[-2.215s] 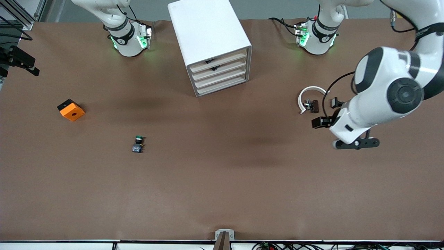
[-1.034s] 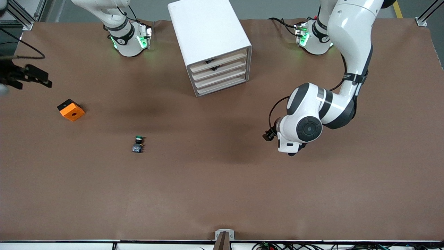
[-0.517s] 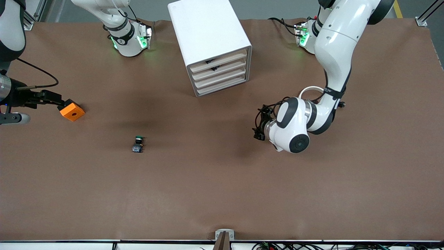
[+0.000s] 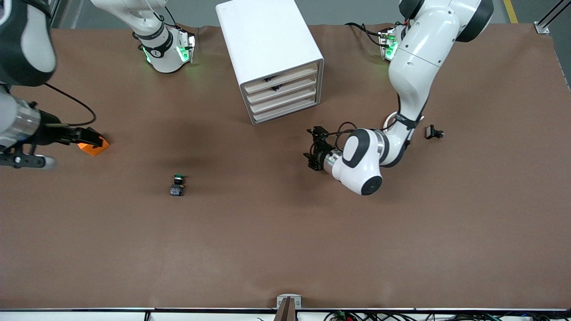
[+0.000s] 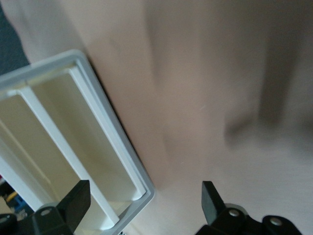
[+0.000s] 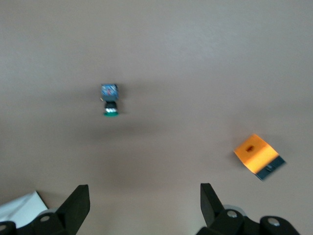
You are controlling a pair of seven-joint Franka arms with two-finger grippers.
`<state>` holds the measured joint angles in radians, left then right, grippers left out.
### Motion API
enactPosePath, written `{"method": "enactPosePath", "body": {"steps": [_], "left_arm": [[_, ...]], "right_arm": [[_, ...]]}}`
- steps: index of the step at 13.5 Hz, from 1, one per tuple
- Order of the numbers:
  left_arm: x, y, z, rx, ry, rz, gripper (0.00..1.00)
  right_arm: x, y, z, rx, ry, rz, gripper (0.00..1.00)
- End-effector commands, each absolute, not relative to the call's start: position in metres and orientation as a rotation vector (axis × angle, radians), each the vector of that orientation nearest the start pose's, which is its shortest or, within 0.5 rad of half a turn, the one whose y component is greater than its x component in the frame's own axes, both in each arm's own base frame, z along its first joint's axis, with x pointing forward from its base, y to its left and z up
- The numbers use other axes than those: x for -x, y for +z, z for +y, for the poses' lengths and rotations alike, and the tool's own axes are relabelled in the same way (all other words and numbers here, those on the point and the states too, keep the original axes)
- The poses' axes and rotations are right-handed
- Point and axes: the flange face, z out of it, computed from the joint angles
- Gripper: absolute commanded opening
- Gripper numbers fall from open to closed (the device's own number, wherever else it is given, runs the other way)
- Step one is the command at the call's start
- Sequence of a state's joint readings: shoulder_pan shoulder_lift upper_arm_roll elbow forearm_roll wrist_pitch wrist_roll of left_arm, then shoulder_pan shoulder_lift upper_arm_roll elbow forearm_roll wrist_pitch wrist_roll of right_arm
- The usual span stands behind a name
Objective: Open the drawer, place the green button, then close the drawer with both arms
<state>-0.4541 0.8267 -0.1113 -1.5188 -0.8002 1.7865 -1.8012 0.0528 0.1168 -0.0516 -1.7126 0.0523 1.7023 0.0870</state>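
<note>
button (image 4: 178,184): lies on the table, nearer the front camera than the orange cube (image 4: 94,146)
left gripper (image 4: 315,149): spread wide, nothing held; near the drawer cabinet (image 4: 269,58)
right gripper (image 4: 87,136): spread wide, nothing held; high above the table, between the button and the orange cube

1. Two white arms (image 4: 412,67), each ending in one black gripper (image 4: 315,149).
2. One white drawer cabinet (image 4: 272,58) with four drawers.
3. One green-capped button (image 4: 177,185).
4. One orange cube (image 4: 96,145).
5. One small black clip (image 4: 433,132).
</note>
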Motion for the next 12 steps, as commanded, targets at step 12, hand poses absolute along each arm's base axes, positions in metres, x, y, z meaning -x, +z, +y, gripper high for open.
{"method": "enactPosePath", "body": {"steps": [12], "left_arm": [[-0.459,0.156,-0.455,-1.791,-2.019,2.42,0.78]], "right_arm": [[-0.614,0.224,0.105,3.081,-0.177,0.35,1.0]]}}
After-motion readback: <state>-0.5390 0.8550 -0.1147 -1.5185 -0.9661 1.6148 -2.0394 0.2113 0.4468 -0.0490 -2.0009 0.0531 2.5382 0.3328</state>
